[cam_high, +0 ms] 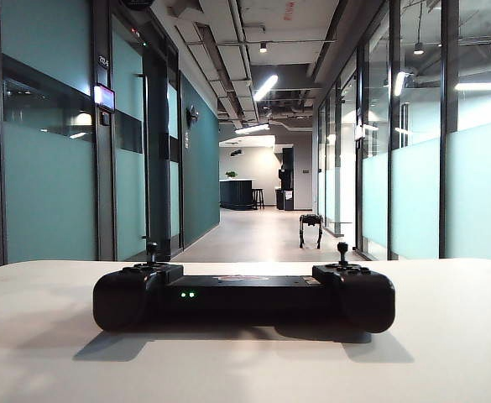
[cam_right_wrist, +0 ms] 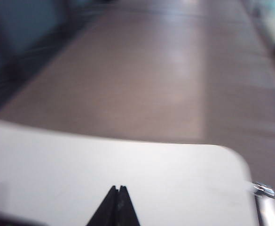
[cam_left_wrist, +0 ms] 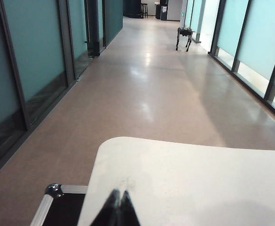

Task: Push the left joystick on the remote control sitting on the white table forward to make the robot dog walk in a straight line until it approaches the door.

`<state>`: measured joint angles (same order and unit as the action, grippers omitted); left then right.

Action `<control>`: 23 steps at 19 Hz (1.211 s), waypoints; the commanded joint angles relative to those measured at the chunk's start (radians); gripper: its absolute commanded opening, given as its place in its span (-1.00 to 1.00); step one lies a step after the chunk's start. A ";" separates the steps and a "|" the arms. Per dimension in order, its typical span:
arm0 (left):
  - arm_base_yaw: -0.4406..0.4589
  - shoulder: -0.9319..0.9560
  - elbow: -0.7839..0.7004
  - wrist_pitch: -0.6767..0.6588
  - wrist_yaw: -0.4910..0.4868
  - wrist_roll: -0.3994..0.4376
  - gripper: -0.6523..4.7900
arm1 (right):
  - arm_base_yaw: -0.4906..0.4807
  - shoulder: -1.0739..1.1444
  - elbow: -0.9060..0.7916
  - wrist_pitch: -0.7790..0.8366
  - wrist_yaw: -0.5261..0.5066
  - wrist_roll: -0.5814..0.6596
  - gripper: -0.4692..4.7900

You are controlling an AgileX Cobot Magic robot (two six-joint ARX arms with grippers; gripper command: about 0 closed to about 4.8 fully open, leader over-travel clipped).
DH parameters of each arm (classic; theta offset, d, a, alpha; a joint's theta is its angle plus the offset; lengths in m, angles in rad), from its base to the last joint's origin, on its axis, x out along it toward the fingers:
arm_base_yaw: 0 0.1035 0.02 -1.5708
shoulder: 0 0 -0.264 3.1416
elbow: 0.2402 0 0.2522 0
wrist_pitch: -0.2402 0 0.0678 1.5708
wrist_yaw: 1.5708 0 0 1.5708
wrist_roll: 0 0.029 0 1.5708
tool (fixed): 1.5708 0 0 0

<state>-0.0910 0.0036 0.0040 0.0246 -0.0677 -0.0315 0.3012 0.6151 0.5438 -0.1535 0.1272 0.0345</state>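
Left joystick (cam_high: 151, 249): we see a thin stem with a round cap, standing upright on the left end of the remote control (cam_high: 243, 297), untouched. The matching stick (cam_high: 342, 248) rises from the right end.

Remote control lies flat across the middle of the white surface (cam_high: 44, 336), long side toward the exterior camera, two green lights (cam_high: 188, 295) lit on its near face left of centre, a red-white logo on the flat middle bar.

Robot dog (cam_high: 310, 228): we note it standing on all four legs well down the corridor floor (cam_left_wrist: 142, 94), near the glass wall on the right; from the left wrist view it appears far off, beside that same wall (cam_left_wrist: 184, 37).

Left gripper (cam_left_wrist: 117, 194): jaws clenched tip to tip, holding nothing, hanging above the surface near a rounded corner; a black case with a metal edge (cam_left_wrist: 50, 197) sits beside that corner.

Right gripper (cam_right_wrist: 118, 189): jaws likewise pressed together and empty, above the surface; this view is blurred. Neither gripper shows in the exterior view.
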 commanded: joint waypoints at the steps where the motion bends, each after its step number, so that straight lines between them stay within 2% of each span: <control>1: 0.000 0.000 0.003 0.006 0.001 -0.003 -0.77 | -0.077 -0.071 -0.069 0.018 -0.063 -0.014 -0.82; 4: 0.000 0.000 0.003 0.007 0.001 -0.003 -0.77 | -0.118 -0.175 -0.157 0.029 -0.048 -0.014 -0.82; 9: 0.000 0.000 0.003 0.006 0.001 -0.003 -0.77 | -0.215 -0.422 -0.326 0.054 -0.050 -0.110 -0.82; 13: 0.000 0.000 0.003 0.006 0.001 -0.003 -0.77 | -0.278 -0.554 -0.391 0.055 -0.078 -0.111 -0.82; 18: 0.000 0.000 0.003 0.006 0.001 -0.003 -0.77 | -0.291 -0.616 -0.439 0.080 -0.078 -0.109 -0.82; 23: 0.000 0.000 0.003 0.007 0.001 -0.003 -0.77 | -0.291 -0.618 -0.528 0.274 -0.078 -0.030 -0.82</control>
<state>-0.0910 0.0036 0.0040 0.0227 -0.0677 -0.0319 0.0105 0.0006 0.0200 0.0525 0.0505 -0.0181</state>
